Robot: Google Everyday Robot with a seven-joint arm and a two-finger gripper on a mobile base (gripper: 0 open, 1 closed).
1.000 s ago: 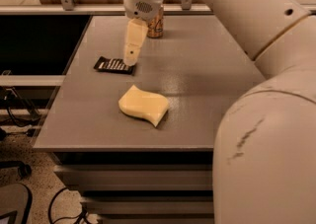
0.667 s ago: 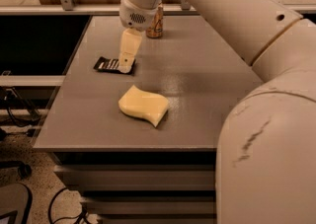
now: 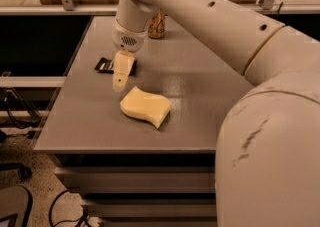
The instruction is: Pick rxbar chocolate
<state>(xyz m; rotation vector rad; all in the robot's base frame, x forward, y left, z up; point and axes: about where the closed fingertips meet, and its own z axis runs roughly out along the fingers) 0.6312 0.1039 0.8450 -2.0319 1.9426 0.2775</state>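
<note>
Jaws have lowered over right half of rxbar chocolate (image 3: 103,65)

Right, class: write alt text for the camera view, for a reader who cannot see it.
The robot's gripper hangs at the black rxbar chocolate near the left edge of the grey table. A wavy yellow sponge lies nearer the camera, and a drink can stands at the far edge.

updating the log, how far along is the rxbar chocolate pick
Approach looks done: the gripper hangs over the far left part of the table, overlapping the rxbar chocolate in this view. In hand: lining up on the bar. Left: the grasp and lift, since the bar lies flat on the table. The yellow sponge lies nearer the front edge.
</note>
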